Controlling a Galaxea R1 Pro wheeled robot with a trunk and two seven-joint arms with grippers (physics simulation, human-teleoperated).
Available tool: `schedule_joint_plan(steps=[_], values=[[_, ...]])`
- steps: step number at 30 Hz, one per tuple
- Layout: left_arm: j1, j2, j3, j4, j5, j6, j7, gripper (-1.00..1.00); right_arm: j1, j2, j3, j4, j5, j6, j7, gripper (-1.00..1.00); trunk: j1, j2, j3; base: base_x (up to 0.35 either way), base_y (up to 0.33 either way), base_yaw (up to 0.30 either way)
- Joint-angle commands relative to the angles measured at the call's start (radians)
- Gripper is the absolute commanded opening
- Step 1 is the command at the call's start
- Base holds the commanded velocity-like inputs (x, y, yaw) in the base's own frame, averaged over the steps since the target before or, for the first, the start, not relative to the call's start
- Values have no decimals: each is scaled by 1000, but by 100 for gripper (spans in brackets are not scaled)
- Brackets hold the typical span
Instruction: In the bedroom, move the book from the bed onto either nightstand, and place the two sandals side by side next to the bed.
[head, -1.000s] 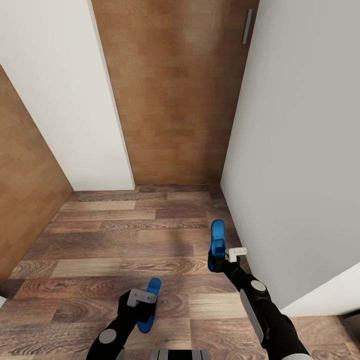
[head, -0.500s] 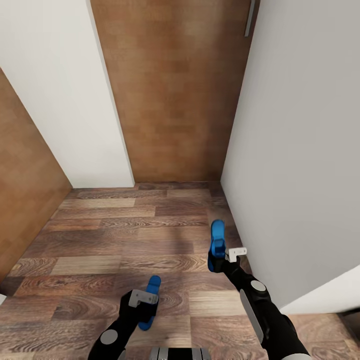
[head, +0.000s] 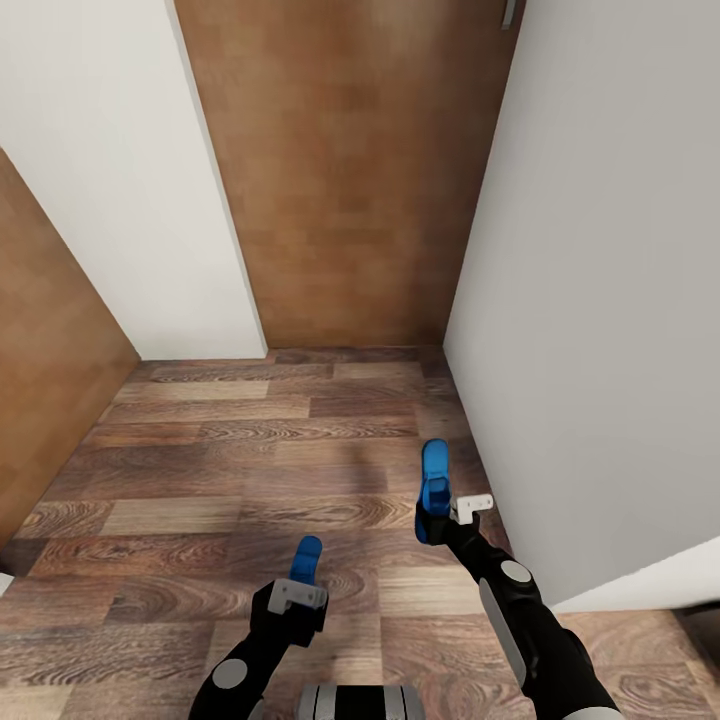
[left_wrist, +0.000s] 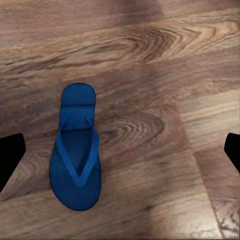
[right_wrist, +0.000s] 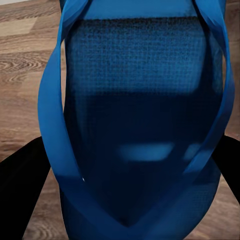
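Note:
One blue sandal (head: 306, 556) lies flat on the wood-plank floor (head: 220, 450), strap side up, also seen in the left wrist view as the sandal (left_wrist: 75, 155). My left gripper (head: 298, 592) hangs open just above and behind it, its dark fingers (left_wrist: 10, 155) spread wide on either side and not touching it. My right gripper (head: 434, 520) is shut on the other blue sandal (head: 435, 478), held above the floor close to the right wall. That sandal (right_wrist: 135, 115) sits between the dark fingers (right_wrist: 22, 185). The book, bed and nightstand are out of view.
I am in a narrow passage. A brown wooden door (head: 350, 180) with a metal handle (head: 508, 12) stands ahead, a white wall (head: 120, 180) to its left, a white wall (head: 600, 300) close on the right, and a brown panel (head: 45, 360) at the far left.
The whole view has shifted, so the camera moved. My left gripper has drawn back from the floor sandal and now covers its near end. The right gripper and its sandal are unchanged.

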Motion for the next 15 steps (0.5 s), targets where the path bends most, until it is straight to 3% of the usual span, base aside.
schedule_joint_plan(steps=[1, 15], values=[[0, 1, -2, -2, 8, 4, 8, 100, 0, 0, -1, -2, -7, 6, 4, -100, 0, 0, -1, 0, 0, 0], [0, 15, 27, -4, 11, 2, -5, 100, 0, 0, -1, -1, -7, 6, 5, -100, 0, 0, -1, 0, 0, 0]])
